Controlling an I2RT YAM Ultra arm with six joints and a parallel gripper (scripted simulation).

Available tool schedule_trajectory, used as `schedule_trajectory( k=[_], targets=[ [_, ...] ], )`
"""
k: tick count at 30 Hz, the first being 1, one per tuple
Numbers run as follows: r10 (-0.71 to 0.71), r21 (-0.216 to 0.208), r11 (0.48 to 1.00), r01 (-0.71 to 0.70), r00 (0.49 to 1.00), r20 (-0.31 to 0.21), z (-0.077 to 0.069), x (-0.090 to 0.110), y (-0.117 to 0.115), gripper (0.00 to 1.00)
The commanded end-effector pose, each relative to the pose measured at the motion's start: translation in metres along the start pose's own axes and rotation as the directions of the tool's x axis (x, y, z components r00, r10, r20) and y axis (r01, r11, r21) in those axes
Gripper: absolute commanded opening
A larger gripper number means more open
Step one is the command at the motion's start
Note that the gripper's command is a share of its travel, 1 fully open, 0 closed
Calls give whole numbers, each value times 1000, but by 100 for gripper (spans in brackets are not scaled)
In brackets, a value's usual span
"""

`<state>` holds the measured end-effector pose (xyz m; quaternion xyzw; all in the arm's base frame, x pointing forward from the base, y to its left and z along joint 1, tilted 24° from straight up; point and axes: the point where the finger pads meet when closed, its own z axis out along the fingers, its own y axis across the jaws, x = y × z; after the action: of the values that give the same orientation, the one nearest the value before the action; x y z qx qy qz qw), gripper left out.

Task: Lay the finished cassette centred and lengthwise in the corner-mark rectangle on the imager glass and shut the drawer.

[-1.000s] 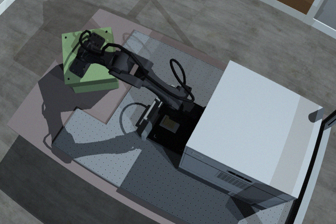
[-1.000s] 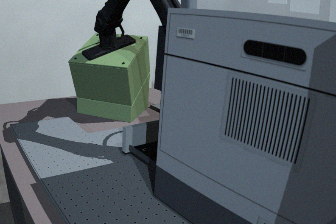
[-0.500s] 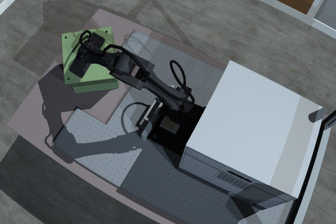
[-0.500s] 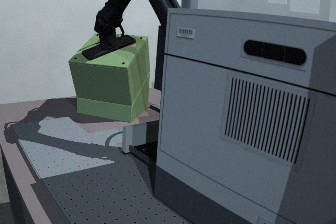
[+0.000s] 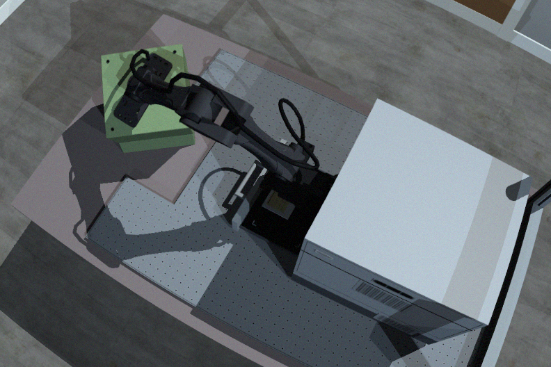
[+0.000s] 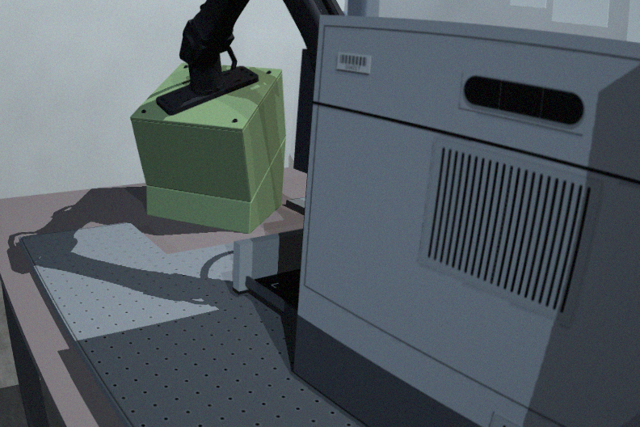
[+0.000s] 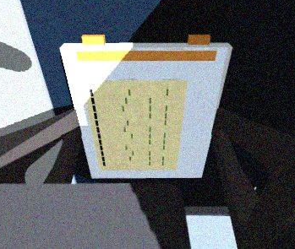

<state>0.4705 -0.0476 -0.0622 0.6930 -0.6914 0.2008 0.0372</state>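
Note:
The finished cassette FINISHED (image 7: 145, 110) is a white plate with a yellowish gel window, an orange bar and two orange tabs. My gripper (image 7: 146, 116) is shut on its two long sides and holds it over the dark glass (image 5: 293, 213) of the open drawer of the gel imager IM (image 5: 413, 201). In the top view the cassette (image 5: 278, 203) shows just under the wrist. I cannot tell whether it touches the glass. The drawer's pale front panel (image 5: 242, 197) stands out towards the arm's base and also shows in the exterior view (image 6: 261, 261). There the imager (image 6: 469, 213) hides the gripper and the cassette.
The arm stands on a green pedestal (image 5: 147, 103) on the far left of the perforated bench plate (image 5: 184, 247). The imager's big white body fills the right side. A thin post (image 5: 519, 247) rises at the right edge.

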Motion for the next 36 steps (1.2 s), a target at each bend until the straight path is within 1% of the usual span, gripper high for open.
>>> schedule_trajectory(
  k=[1,22,25,29,31,33,36],
  targets=[
    [4,63,998,-5,1000,16,-17,-2,-23,0],
    [4,63,998,-5,1000,16,-17,-2,-23,0],
    [-10,25,1000,9,1000,17,-6,-8,-14,0],
    [-10,25,1000,10,1000,18,-5,-9,-15,0],
    [-6,34,999,6,1000,18,-9,-8,-19,0],
    [-9,26,1000,8,1000,18,-5,-10,-17,0],
    [-9,25,1000,8,1000,18,-5,-10,-17,0]
  ],
)
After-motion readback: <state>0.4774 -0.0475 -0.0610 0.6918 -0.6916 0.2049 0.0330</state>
